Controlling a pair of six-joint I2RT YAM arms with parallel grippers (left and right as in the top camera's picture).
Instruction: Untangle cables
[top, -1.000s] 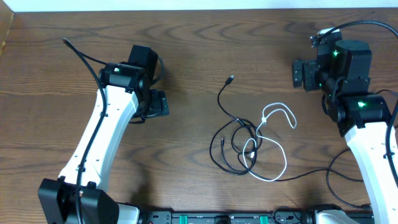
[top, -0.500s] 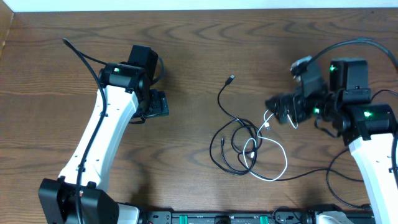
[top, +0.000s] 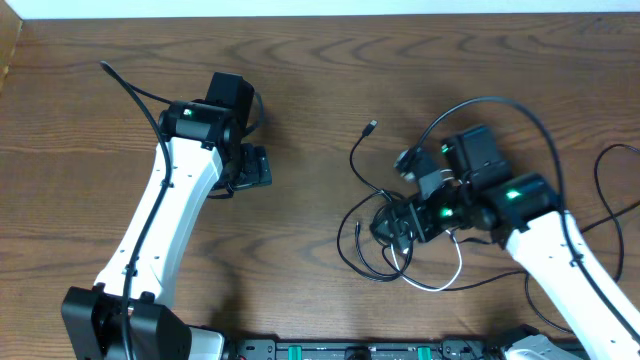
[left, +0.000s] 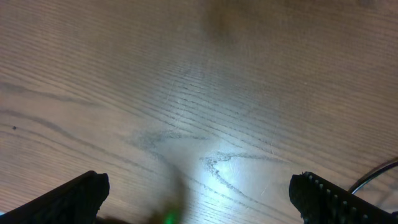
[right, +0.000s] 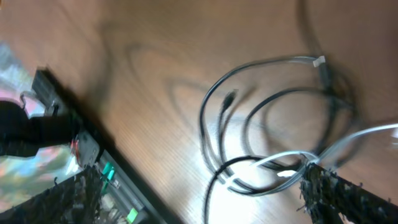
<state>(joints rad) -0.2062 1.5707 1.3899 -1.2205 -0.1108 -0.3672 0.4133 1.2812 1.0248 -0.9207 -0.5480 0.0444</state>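
Cables, one black (top: 354, 160) and one white (top: 457, 265), lie tangled on the counter (top: 300, 70), right of centre and near its front edge. At left, the left tool (top: 248, 168) hangs over bare wood, well apart from the tangle, jaws spread wide and holding nothing; its wrist view shows only wood grain. At centre, the black cable's plug end (top: 371, 127) trails free toward the back, while its loops cross the white cable's loops nearer the front. At right, the right tool (top: 400, 226) is poised over those loops, jaws released and empty; whether a finger touches a strand cannot be told.

Step in hand, as judged: the approach to another grip. The next move calls for closing on one strand only, then drawing it clear of the other.

Open room: bare counter lies to the left of the tangle and behind it. The front rail (top: 340, 350) is near, so a pull frontward would be cramped.
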